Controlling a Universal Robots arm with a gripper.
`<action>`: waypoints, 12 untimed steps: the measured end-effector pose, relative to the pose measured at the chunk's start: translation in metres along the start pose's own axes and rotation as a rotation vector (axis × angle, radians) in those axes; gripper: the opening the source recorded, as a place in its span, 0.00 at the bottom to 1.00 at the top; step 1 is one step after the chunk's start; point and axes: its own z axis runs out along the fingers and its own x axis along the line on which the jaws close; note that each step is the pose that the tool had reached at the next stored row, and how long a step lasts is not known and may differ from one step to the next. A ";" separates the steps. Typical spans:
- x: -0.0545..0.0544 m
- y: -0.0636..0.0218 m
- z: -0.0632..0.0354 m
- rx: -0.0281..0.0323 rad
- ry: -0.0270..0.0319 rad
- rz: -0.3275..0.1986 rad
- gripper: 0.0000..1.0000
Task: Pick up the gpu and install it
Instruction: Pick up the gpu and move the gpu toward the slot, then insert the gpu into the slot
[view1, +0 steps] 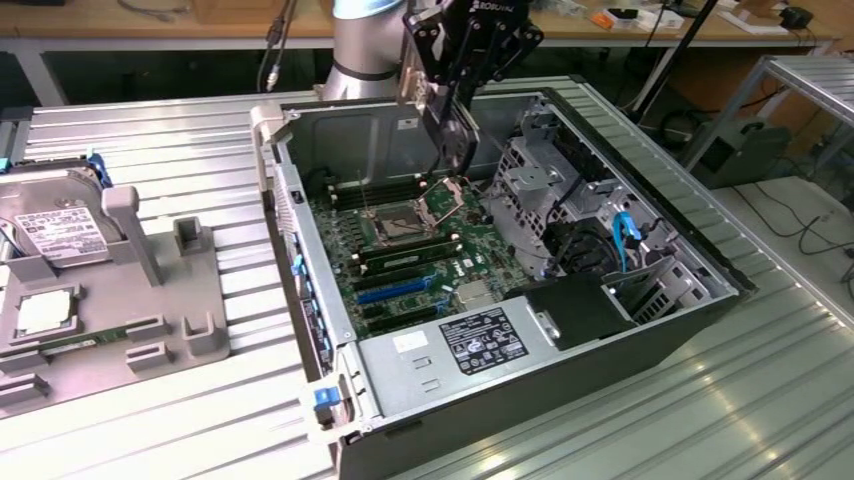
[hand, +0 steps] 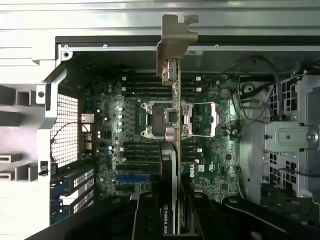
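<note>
Ribbed metal counter carries an open computer case. The gpu hangs edge-on above the motherboard, over the processor socket, with its silver bracket towards the case wall. Its faces are too foreshortened to make out. The claw is clamped on the card's near end, with its black fingers partly cut off by the frame edge. In the exterior view the claw holds the card upright, and whether it touches the board is unclear.

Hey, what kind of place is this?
Probably a robotics lab for PC assembly: an open computer tower on a ribbed metal table, the gripper holding a gpu over it, a hard drive in a grey fixture.
</note>
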 end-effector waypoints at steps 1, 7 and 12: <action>0.000 -0.0001 0.0000 -0.0024 0.0000 0.000 0.27; 0.000 -0.0006 -0.0001 -0.0179 0.0000 -0.001 0.27; 0.000 -0.0012 -0.0001 -0.0356 0.0000 -0.001 0.27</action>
